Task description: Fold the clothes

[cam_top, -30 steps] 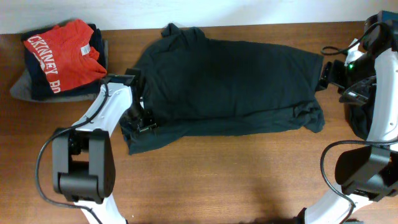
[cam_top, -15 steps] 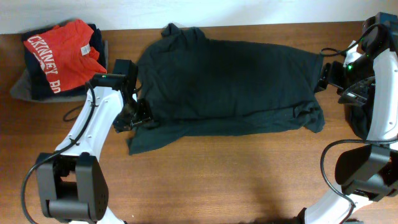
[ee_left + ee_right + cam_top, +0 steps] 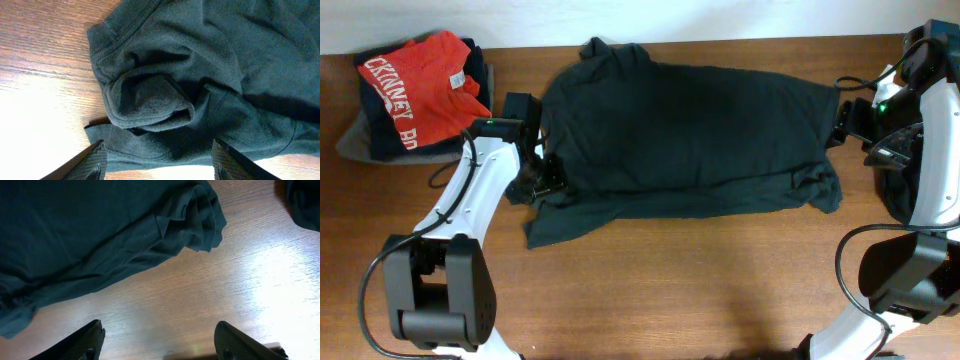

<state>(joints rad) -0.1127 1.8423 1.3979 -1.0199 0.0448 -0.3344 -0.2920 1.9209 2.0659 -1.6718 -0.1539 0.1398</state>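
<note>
A dark grey-green T-shirt [image 3: 690, 130], one of the clothes, lies spread across the middle of the table, its lower hem folded up. My left gripper [image 3: 542, 180] hovers over the shirt's left edge, by a bunched sleeve [image 3: 150, 100]. It is open, and its fingertips [image 3: 92, 161] straddle the cloth's edge without closing on it. My right gripper [image 3: 840, 120] sits just off the shirt's right edge. It is open too, with only bare wood between its fingers [image 3: 82, 340]. The right sleeve [image 3: 200, 220] lies ahead of it.
A folded stack [image 3: 415, 95] with a red shirt on top sits at the back left corner. Another dark garment [image 3: 895, 190] lies at the right edge under the right arm, seen as dark cloth [image 3: 305, 200] in the right wrist view. Bare wood runs along the front.
My left arm has swung a little, carrying the open gripper slightly back and left along the shirt's left edge. The shirt and the right arm have stayed put.
</note>
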